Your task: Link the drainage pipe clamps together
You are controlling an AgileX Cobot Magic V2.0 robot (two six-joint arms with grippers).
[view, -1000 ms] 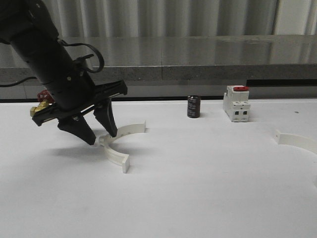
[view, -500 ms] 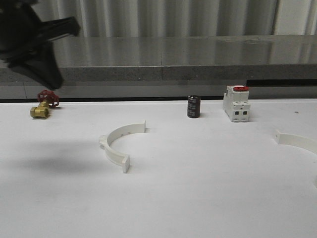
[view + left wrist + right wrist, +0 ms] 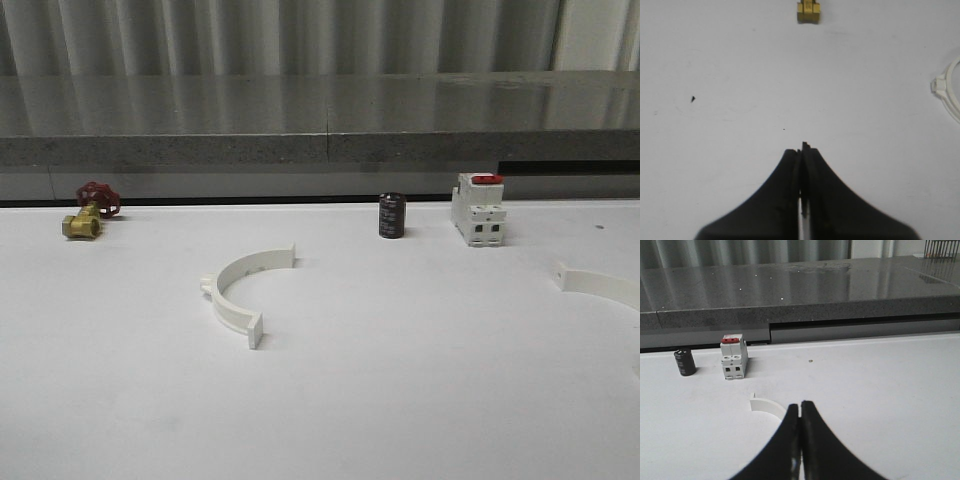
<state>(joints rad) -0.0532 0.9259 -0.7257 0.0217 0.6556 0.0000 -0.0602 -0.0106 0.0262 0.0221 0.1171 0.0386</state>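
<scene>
Front view: two clamps well apart, not joined. Left clamp (image 3: 240, 292) lies left of centre on table (image 3: 400, 400); right clamp (image 3: 598, 285) at right edge. Step: pre-grasp. Next move calls for opening jaws, picking one half, bringing tabs together.

Left wrist view: left gripper (image 3: 802, 150) closed, empty, over bare table; left clamp (image 3: 948, 92) off to side, apart.

Right wrist view: right gripper (image 3: 800, 407) closed, empty; right clamp (image 3: 765, 406) just beyond fingertips, switch (image 3: 734, 357) farther.
</scene>
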